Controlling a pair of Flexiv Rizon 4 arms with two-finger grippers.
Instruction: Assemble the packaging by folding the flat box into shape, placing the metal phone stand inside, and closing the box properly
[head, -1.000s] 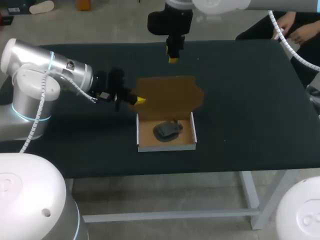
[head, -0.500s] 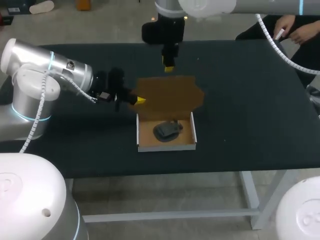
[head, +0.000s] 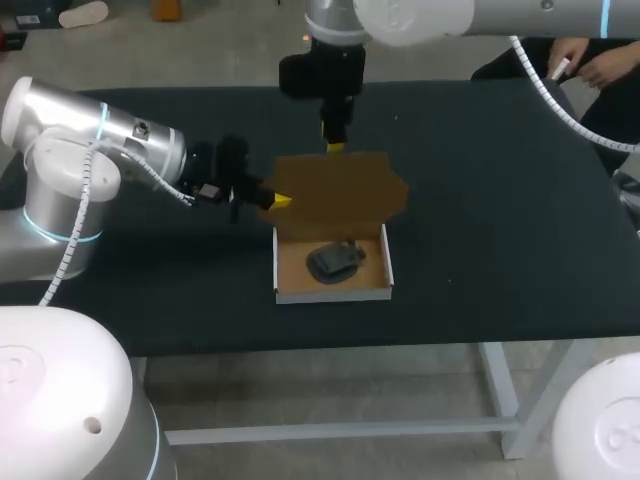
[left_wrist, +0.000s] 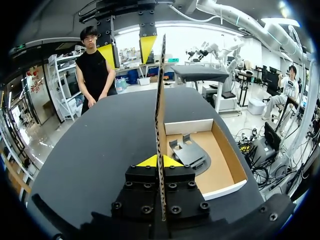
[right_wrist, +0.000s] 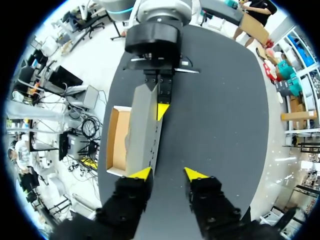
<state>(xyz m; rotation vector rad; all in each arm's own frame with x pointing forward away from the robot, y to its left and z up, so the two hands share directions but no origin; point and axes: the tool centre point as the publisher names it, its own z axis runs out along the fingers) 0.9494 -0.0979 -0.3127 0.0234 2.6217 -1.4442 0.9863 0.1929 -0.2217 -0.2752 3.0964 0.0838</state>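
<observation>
1. The box (head: 335, 293) is folded into a tray at the centre of the head view, and the stand (head: 335, 262) is laid inside it.
2. The lid (head: 340, 185) is held upright, pinched at its left edge by the left gripper (head: 280, 201).
3. The right gripper (head: 334, 146), at upper centre, is spread open and empty, just beside the lid's top edge.
4. Closing the box is judged to be the only step left.
5. No legible print is found on the box or stand.

The head camera hangs high behind the robot and looks down on the whole table (head: 500, 200) from some way off. The left wrist camera sits low, right behind the left gripper (left_wrist: 160, 161), facing level along the raised lid (left_wrist: 161, 90). The right wrist camera looks steeply down past the right gripper (right_wrist: 167, 174). All three take in the box (head: 334, 294) and lid.
</observation>
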